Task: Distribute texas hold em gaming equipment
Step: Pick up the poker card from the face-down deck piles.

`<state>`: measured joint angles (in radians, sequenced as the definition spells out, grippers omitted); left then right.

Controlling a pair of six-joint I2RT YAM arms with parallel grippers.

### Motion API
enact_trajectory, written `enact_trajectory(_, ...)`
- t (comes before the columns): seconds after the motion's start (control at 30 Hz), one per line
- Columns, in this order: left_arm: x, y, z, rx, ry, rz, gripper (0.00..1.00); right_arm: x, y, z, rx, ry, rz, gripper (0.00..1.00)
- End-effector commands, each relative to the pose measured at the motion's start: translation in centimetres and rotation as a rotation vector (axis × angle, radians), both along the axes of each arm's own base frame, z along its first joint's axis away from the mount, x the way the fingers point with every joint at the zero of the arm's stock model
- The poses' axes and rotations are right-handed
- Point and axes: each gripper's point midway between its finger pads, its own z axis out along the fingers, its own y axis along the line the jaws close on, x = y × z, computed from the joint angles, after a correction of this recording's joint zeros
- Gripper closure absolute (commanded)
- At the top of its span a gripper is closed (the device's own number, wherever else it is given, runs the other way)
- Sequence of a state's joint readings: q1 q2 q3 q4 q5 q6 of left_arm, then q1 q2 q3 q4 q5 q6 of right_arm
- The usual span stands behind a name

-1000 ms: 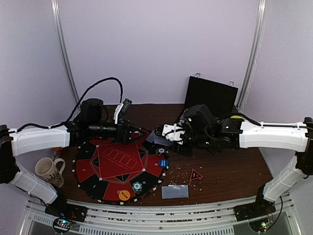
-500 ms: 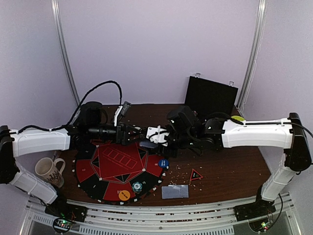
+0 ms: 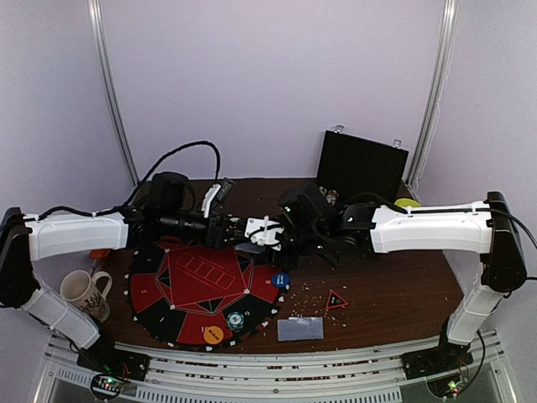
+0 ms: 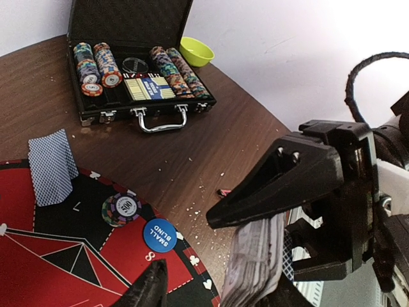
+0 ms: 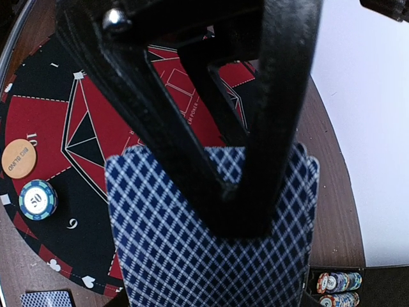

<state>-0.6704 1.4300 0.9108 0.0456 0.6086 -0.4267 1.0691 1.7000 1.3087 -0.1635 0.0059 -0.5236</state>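
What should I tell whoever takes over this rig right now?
Right claw shut on the card deck over the mat's far edge. Left claw open around the deck's end, not gripping yet.
Already on the mat: blue disc, orange disc, two chips, one card pile. A second card pile lies off the mat on the table.
Left, likely: dealing the deck; most chips sit in the case.

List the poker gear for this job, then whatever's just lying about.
Job: card deck, loose cards, near-edge cards, striped chip, second chip, blue disc, orange disc, black case.
Lying about: mug, yellow bowl.
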Motion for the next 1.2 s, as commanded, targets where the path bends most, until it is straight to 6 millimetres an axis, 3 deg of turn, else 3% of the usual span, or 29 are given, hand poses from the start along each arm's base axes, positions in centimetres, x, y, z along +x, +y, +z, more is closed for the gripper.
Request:
enact_trajectory(0.0, 0.8, 1.1, 1.1, 0.035, -0.076, 0.050, 0.54, 0.0, 0.2, 1.5, 0.025, -0.035, -0.001, 0.49)
enact_trajectory(0.23, 0.0, 1.2, 1.6, 0.026, -0.081, 0.019, 0.58, 0.1, 0.0, 1.7, 0.019, -0.044, -0.006, 0.49)
enact_trajectory(0.4, -1.1, 1.0, 2.8, -0.001, -0.107, -0.044, 0.42, 0.2, -0.1, 1.7, 0.015, -0.048, -0.006, 0.49)
enact_trajectory(0.5, -1.4, 0.9, 3.3, -0.015, -0.104, -0.069, 0.41, 0.2, -0.1, 1.7, 0.014, -0.048, -0.005, 0.49)
enact_trajectory(0.57, -1.3, 0.9, 3.4, -0.012, -0.100, -0.061, 0.47, 0.1, -0.1, 1.7, 0.012, -0.048, -0.003, 0.49)
enact_trajectory(0.73, -0.9, 1.1, 4.1, -0.017, -0.121, -0.039, 0.76, 0.2, -0.2, 1.6, 0.006, -0.049, -0.005, 0.49)
enact_trajectory(0.97, -1.1, 1.4, 4.2, -0.007, -0.137, -0.037, 0.77, 0.2, -0.3, 1.4, 0.000, -0.052, -0.010, 0.49)
enact_trajectory(1.07, -0.9, 1.8, 4.2, 0.008, -0.148, -0.018, 0.67, 0.3, -0.4, 1.2, -0.004, -0.050, -0.010, 0.49)
enact_trajectory(1.17, -0.9, 1.9, 4.4, 0.011, -0.151, -0.012, 0.69, 0.3, -0.3, 1.2, -0.004, -0.050, -0.009, 0.50)
